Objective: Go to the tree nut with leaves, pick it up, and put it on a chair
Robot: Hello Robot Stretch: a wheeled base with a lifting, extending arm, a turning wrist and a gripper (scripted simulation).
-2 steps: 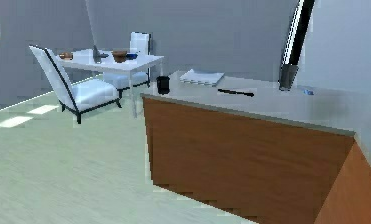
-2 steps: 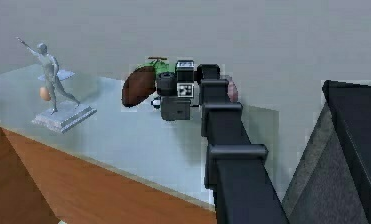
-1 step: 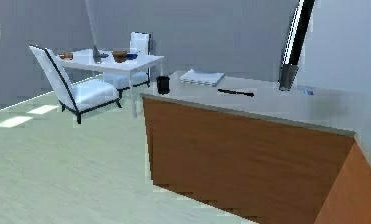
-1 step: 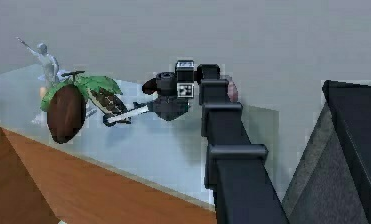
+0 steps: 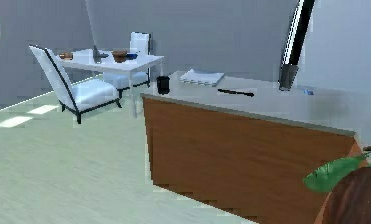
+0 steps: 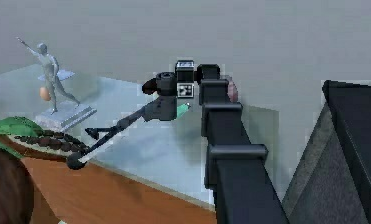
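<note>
The pick-up is judged in hand: the gripper (image 6: 88, 152) is stretched over the counter (image 6: 153, 150) toward the brown, green-leaved nut (image 6: 7, 192) by its corner, whether anything is held cannot be told, and a sure lift is called for next.

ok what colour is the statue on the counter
The statue is silvery grey, and it shows best in the arm side view.

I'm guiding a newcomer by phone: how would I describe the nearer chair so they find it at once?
In the forward view's left, beyond the wooden counter, stands a white table. The chair is on its near side, white-cushioned, dark-framed; the other chair stands behind the table.
</note>
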